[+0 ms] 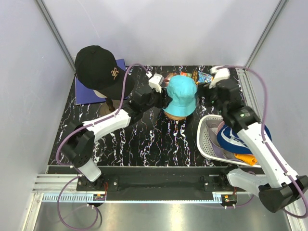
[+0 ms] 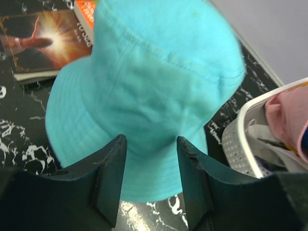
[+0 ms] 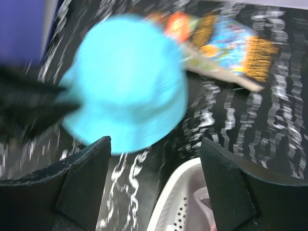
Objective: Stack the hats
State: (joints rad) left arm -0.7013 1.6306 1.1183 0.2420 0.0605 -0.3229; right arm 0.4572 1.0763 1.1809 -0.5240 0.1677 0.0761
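I see the teal hat (image 1: 182,95) crown up; left gripper (image 2: 151,144) half open beside its brim, right gripper (image 3: 155,144) wide, empty.

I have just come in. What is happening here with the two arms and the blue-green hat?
Two robot arms are at a teal bucket hat in the middle of the table. The left hand is half open just beside the brim. The right hand is open beside the hat and empty. Other hats lie in the white basket. A black cap sits at the far left.
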